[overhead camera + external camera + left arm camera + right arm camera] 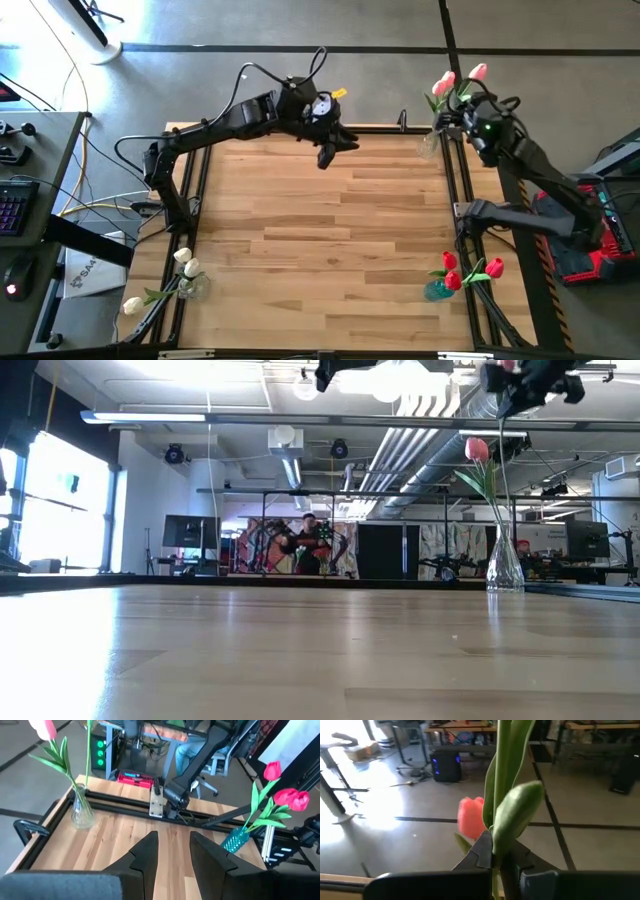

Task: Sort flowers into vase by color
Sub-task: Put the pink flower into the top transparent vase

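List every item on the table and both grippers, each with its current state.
Clear vase: upright, far right corner, holds two pink tulips.
Third pink tulip: gripped over that vase.
Teal vase: near right corner, holds red tulips.
Left corner vase: holds white tulips.
Left gripper: jaws open, empty.
Right gripper: shut on tulip stem.

overhead plus table-level views, both sharing the clear vase (428, 146) (504, 566)
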Controlling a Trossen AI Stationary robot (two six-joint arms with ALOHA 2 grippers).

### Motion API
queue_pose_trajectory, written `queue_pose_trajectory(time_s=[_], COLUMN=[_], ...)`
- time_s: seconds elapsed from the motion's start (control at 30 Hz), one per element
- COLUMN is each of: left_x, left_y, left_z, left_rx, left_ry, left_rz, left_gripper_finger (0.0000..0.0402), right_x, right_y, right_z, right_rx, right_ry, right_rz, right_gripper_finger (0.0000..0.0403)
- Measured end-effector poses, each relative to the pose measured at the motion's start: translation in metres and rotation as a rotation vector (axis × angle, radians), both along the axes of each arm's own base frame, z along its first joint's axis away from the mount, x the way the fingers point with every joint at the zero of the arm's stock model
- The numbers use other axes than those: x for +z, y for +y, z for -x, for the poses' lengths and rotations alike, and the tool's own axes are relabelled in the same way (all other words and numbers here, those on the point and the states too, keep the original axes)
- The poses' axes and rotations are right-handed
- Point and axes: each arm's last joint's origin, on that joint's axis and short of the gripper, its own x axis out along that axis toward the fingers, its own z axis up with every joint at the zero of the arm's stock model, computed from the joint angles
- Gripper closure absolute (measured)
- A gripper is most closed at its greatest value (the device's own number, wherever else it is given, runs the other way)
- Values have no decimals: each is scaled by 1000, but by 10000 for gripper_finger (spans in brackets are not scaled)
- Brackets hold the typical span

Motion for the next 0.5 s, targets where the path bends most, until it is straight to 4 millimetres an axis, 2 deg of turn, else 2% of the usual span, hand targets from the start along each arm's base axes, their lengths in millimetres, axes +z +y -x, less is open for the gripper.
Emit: queue_pose_trajectory(time_s=[0.1,0.3,0.5], left_x=[-2,-3,-3], left_y=[0,2,8], left_z=[1,2,4], left_rx=[0,3,18], left_ry=[22,30,35], left_rz=[7,1,3], left_gripper_finger=[300,300,300], right_x=[-8,-9,-7], right_y=[-9,-21,-21], right_z=[1,6,9], right_rx=[-29,-22,8], right_ry=[-8,-54,-102], right_rz=[-6,4,2], right_gripper_finger=[403,403,403])
